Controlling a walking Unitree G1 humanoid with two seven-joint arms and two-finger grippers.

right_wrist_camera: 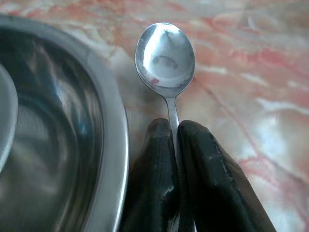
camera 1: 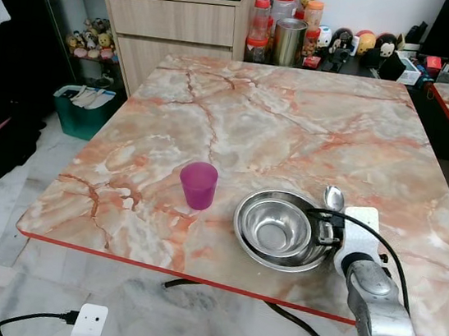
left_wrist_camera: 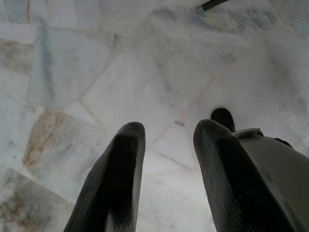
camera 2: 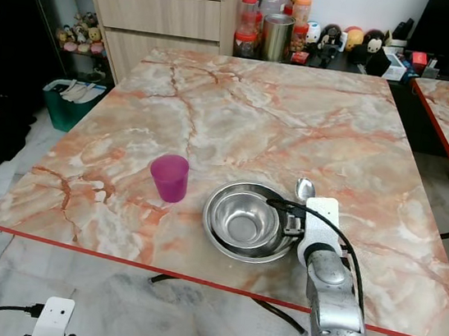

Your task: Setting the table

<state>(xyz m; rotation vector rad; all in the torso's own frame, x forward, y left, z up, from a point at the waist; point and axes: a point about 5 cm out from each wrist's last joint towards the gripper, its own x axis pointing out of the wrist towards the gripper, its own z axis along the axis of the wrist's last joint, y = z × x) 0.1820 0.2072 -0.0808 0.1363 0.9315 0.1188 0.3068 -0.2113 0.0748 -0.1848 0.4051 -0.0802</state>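
You have a pink-veined marble worktop (camera 1: 297,120) with a red edge; on it stand a translucent purple plastic cup (camera 1: 198,184) and nested steel bowls (camera 1: 277,228)

You get bright, even daylight on the table (camera 1: 281,117), sharp throughout, with soft glare on its polish. The bowls (camera 1: 278,229) and spoon (right_wrist_camera: 165,55) throw bright reflections. The left wrist view is dimmer, its fingers (left_wrist_camera: 116,188) blurred close up.
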